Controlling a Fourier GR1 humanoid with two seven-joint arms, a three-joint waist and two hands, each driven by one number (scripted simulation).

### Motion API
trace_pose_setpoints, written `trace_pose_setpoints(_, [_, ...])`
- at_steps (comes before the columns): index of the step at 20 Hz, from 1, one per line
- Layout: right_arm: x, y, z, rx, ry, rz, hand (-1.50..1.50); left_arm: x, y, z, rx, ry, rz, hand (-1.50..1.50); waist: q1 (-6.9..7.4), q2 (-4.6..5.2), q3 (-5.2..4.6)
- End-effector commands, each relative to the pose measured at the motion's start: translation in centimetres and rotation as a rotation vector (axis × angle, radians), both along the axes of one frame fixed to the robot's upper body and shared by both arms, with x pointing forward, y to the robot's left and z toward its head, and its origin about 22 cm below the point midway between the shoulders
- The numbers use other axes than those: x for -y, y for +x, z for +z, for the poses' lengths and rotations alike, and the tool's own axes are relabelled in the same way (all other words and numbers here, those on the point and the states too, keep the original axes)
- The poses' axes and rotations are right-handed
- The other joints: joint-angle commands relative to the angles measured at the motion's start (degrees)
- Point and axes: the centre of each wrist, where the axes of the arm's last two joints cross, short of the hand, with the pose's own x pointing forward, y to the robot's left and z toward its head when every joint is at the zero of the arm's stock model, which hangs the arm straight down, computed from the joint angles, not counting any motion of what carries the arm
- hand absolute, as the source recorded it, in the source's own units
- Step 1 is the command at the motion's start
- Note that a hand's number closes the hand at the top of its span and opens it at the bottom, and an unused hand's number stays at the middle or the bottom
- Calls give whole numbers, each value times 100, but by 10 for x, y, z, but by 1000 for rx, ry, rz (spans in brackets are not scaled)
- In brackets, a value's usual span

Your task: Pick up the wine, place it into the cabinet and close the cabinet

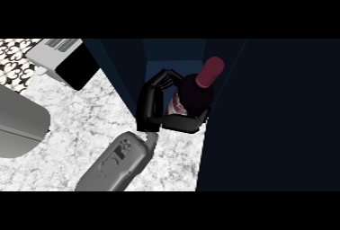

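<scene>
The wine bottle (191, 96) is dark with a red cap and a pale label. It stands tilted at the opening of the dark blue cabinet (174, 50), its cap pointing up and to the right. My left hand (150, 104) is shut on it from the left side: fingers curl over the far side near the neck, and the thumb wraps across the near side. The grey forearm (116, 164) rises from the lower edge. The hand hides part of the bottle's body. My right hand does not show.
The cabinet's dark door (272, 117) fills the right side of the view. A white and black appliance (66, 60) sits at the back left on the marble counter (79, 117). A large grey rounded object (20, 121) lies at the left edge.
</scene>
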Motion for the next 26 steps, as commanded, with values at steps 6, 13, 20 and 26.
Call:
trace_pose_setpoints(6, [-1, -21, 16, 36, 38, 38, -150, -5, 16, -27, 33, 70, 69, 150, -8, 4, -3])
trace_pose_setpoints(13, [4, -27, 9, 55, 27, 40, -150, -28, 41, -28, 10, 28, 89, 150, -9, 3, 1])
trace_pose_setpoints(20, [14, -27, 0, 27, 41, 27, -150, -37, 45, -41, 2, 38, 105, 150, 4, 1, 4])
trace_pose_setpoints(26, [6, -30, 6, 25, 32, 36, -150, -38, 78, -26, -47, 10, 93, 150, -37, 10, 0])
